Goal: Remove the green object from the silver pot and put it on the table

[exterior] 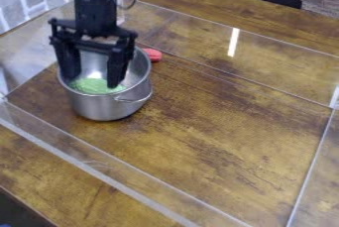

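The pale green, bumpy oval object [93,85] lies inside the shiny round steel pot [103,105] near the dark wooden table's [225,132] left edge. The black gripper [90,68] hangs above it, jaws spread wide and empty. Reaching step; next, descend straddling it and close.

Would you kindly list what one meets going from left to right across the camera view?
Open gripper over the green object in the silver pot → small red object → bare table.
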`<state>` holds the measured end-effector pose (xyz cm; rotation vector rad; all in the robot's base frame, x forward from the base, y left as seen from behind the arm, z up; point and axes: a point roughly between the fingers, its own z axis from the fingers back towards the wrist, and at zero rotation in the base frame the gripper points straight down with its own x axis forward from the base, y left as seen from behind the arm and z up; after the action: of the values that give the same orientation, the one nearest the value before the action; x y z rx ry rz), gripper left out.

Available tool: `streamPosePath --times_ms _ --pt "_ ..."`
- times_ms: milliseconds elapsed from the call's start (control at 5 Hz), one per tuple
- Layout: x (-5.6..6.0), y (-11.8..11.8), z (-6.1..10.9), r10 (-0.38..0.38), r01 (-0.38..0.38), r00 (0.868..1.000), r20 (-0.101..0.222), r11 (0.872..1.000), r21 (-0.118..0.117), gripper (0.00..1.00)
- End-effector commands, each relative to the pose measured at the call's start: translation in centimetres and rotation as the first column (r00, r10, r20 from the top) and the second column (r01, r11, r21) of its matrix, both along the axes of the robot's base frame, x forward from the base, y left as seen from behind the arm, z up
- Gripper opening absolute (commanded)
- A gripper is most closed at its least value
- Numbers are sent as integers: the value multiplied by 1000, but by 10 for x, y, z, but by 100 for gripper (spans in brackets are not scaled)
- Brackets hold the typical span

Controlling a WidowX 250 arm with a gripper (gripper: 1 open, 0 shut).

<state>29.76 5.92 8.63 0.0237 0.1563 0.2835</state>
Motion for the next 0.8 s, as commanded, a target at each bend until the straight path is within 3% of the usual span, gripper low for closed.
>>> streamPosePath --times_ms 0,200,600 --pt "8 14 -4 43 -43 998 38 999 -3 100" --pt "20 19 -16 25 -25 999 41 1000 -18 100" --pt "24 31 -29 125 -124 992 30 991 -43 100"
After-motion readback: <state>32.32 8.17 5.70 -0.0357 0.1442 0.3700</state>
